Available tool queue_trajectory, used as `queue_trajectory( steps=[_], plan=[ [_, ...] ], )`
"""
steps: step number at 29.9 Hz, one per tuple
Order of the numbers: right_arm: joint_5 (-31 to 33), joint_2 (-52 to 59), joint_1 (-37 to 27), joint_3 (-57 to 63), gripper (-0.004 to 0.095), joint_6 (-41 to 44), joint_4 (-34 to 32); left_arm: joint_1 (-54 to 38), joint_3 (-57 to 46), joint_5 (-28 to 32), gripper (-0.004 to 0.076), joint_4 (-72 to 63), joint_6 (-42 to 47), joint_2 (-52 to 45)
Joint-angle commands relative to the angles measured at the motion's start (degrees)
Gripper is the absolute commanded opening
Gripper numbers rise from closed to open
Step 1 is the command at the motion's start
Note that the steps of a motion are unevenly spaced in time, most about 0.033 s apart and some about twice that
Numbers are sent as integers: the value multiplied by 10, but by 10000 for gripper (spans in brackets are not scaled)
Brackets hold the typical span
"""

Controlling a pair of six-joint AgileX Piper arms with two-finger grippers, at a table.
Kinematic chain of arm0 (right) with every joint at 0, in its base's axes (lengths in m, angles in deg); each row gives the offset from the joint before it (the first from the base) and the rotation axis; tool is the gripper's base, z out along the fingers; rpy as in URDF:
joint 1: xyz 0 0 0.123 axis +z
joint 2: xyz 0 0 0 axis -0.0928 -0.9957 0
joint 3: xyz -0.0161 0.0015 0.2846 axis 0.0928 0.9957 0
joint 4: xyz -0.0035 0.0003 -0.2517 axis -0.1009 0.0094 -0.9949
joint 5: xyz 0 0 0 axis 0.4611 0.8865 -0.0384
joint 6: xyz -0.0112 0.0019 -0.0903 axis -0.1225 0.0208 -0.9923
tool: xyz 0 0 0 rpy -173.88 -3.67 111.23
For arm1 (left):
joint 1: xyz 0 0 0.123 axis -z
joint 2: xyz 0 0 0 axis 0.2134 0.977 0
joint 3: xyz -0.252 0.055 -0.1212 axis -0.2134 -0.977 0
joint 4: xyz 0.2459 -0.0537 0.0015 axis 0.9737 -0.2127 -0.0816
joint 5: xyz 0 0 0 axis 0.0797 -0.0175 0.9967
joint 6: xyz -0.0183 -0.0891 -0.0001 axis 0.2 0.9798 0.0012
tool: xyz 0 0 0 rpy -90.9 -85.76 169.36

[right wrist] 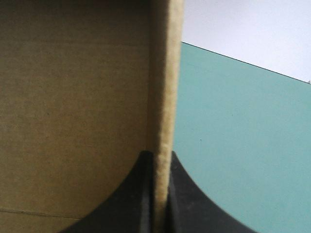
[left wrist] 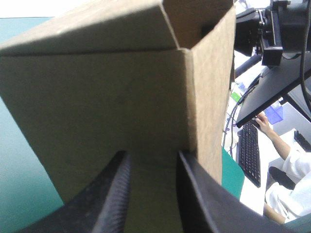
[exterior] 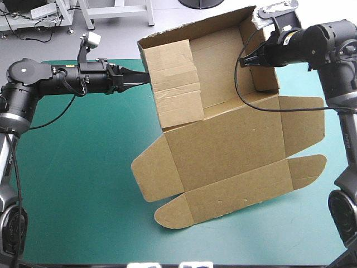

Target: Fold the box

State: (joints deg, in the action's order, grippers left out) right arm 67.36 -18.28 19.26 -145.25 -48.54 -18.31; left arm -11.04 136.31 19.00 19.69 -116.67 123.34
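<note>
The box [exterior: 223, 139] is a cut sheet of brown board, half formed. It is held up above the teal-green cover [exterior: 72, 167], right of the middle. The tray part is at the cover's far edge w/ walls raised. The lid [exterior: 228, 142] is flat and open toward the near edge. The lid's rounded flaps [exterior: 159, 173] spread out at both sides, and the front flap [exterior: 240, 192] is at the near end. Inside the tray, at its left wall, a loose inner panel [exterior: 175, 84] leans over the tray floor.

The left gripper [exterior: 144, 78] is at the outer side of the box's left wall, near the far-left corner, i.e. just at the board. In the left wrist view its black fingers [left wrist: 114, 194] stand a bit apart, a narrow gap, w/ the wall's face [left wrist: 107, 97] ahead and nothing clamped btw. them [left wrist: 153, 155].

The right gripper [exterior: 244, 61] is at the box's right wall, reaching over the rim from the right. In the right wrist view both fingers are almost together [right wrist: 159, 154] w/ the wall's edge pinched btw. them. The brown inside face [right wrist: 73, 97] is on one side and the cover [right wrist: 233, 136] on the other.
</note>
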Motion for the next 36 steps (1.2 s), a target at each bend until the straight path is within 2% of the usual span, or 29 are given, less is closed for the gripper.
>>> queue_trajectory(
  steps=[1, 22, 36],
  plan=[
    [-45, 23, 0, -18, -21, 4, 23, 7, 21, -33, 239, -66, -1, -26],
    [-45, 23, 0, -18, -21, 3, 0, 7, 21, -24, 239, -51, -11, -28],
    [-40, 23, 0, -18, -21, 1, 2, 7, 21, 10, 239, 12, -13, -28]
  ],
)
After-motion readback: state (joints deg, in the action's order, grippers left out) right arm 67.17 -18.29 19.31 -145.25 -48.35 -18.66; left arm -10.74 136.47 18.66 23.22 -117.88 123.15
